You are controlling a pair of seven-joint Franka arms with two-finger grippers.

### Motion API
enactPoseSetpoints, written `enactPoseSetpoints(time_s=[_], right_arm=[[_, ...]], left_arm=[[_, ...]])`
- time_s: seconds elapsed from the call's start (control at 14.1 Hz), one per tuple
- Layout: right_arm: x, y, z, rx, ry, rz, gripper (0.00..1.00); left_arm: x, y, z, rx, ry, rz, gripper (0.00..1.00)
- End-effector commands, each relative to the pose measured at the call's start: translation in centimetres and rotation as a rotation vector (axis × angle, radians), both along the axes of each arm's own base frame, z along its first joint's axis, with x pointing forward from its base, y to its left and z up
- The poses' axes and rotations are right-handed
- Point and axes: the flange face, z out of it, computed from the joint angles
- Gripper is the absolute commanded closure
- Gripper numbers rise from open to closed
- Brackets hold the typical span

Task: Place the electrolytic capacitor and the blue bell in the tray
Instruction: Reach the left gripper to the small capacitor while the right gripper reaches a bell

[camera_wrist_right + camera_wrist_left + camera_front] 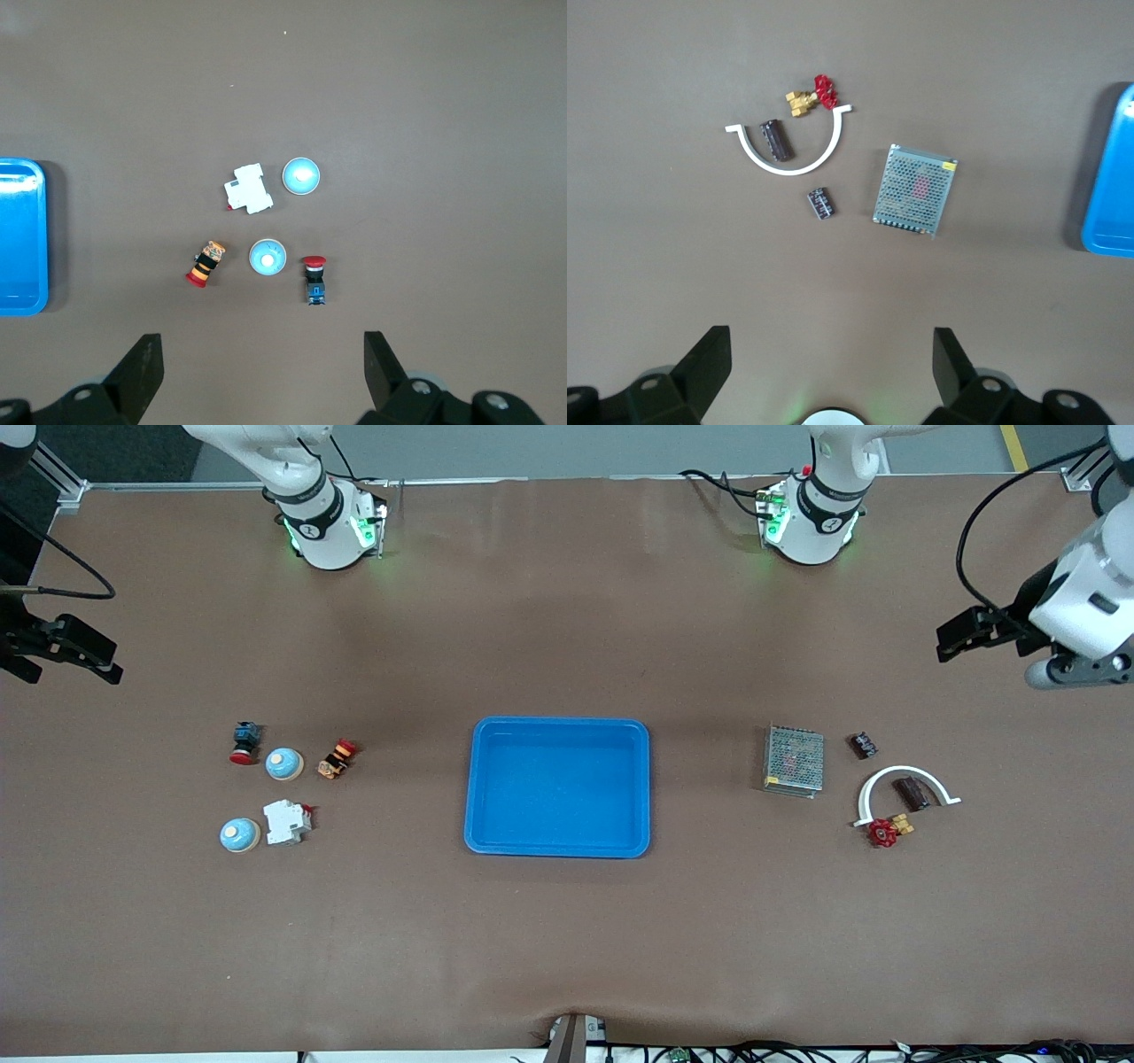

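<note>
- Nearest the front camera among the things lay one blue bell (240,834), with a white block-shaped part (287,822) just beside it, at the right arm's end of the worktop (567,939).
- Farther from the camera than that pair sat a second blue bell (284,763), between a red-capped push button (245,743) and a small orange-and-red part (337,758). All five showed below the right claw in its wrist view, well apart from its fingers.
- The right claw (75,651) hung in the air over the worktop's edge at the right arm's end, fingers spread apart and holding nothing.
- The tray (557,849) sat mid-worktop, between the two clusters, with nothing in it; it was well away from both claws.
- At the left arm's end, a grey metal mesh box (794,760) lay beside a small dark component (864,745).
- A white curved bracket (895,778) arched around a dark cylinder (911,793), apparently the electrolytic capacitor; any printing on it was too small to read.
- A brass valve with a red handle (889,830) touched one end of the bracket.
- The left claw (970,633) hovered over the worktop's edge at the left arm's end, fingers apart and holding nothing, well clear of that cluster.
- No writing could be read on any part.
</note>
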Motion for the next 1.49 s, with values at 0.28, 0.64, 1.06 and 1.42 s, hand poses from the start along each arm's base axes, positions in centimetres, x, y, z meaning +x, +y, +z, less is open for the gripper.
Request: enactPoseSetpoints(time_s=[0.28, 0.64, 1.06, 1.42], right_arm=[[2.1, 1.5, -3.7, 0.019, 0.062, 0.037, 0.0], [3.9, 2.3, -7.7, 0.06, 0.129, 0.116, 0.0], [5.8, 2.3, -12.7, 0.088, 0.186, 0.241, 0.0], [8.4, -0.4, -18.5, 0.079, 0.167, 0.644, 0.0]], left_arm=[[-1.0, 2.3, -9.4, 0.029, 0.04, 0.075, 0.0], [-2.7, 3.1, -18.5, 0.041, 0.041, 0.212, 0.0], [-3.7, 3.1, -27.7, 0.028, 0.034, 0.303, 0.18], [-2.8, 6.1, -33.5, -0.003, 0.032, 0.361, 0.25]])
